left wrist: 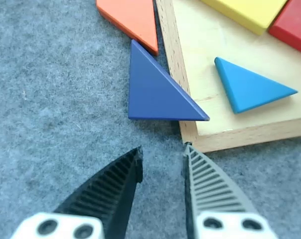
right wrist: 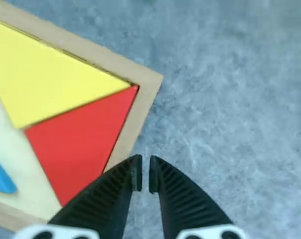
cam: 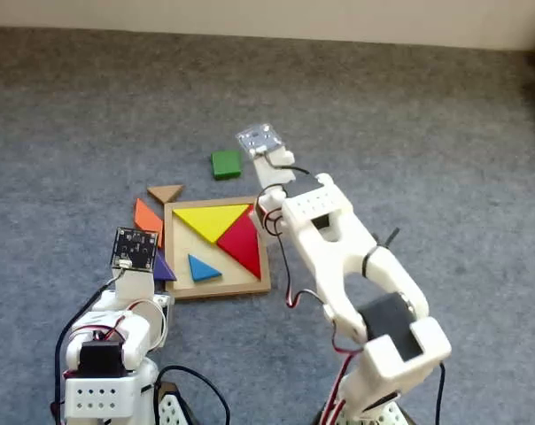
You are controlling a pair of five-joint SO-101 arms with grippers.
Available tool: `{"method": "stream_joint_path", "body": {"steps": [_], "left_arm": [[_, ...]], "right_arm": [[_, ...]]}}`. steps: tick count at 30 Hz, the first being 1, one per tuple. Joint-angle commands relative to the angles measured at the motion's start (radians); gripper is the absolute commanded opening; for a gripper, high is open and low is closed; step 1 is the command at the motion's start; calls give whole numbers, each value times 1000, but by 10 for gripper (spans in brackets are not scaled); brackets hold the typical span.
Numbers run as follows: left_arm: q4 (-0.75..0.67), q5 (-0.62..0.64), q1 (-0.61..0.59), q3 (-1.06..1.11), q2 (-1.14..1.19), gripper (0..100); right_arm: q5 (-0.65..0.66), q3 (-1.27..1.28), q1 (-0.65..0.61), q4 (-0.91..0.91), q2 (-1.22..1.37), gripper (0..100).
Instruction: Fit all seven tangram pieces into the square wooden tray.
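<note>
Your left gripper sits partly open and empty near the dark blue triangle, whose long edge runs slantwise across the wooden tray's rim. Your right gripper is nearly closed and empty.

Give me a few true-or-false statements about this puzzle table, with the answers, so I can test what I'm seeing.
1. Three pieces lie inside the wooden tray. True: the yellow triangle, the red triangle and the light blue triangle.
2. The green square sits in the tray. False: it lies on the carpet, apart from the tray.
3. The left gripper holds the dark blue triangle. False: it is open and empty, and that triangle lies partly over the tray's edge.
4. The yellow and red triangles touch. True.
5. The orange piece lies outside the tray. True.
</note>
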Motion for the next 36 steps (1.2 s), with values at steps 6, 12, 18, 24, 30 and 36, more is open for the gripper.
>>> {"method": "stream_joint_path", "body": {"steps": [6,12,18,24,30,36], "left_arm": [[5,-5,13,19,-47,140],[5,-5,13,19,-47,140],[5,-5,13,19,-47,140],[5,-5,13,19,-47,140],[5,-5,13,19,-47,140],[5,-5,13,19,-47,140]], "right_arm": [[-6,-54,-91,-5,-73,209],[-9,-59,-166,-5,2,298],[-141,-56,-216,2,74,403],[-147,-58,-229,42,71,449],[-147,-113,-254,153,35,449],[-146,-76,-248,153,-56,449]]}}
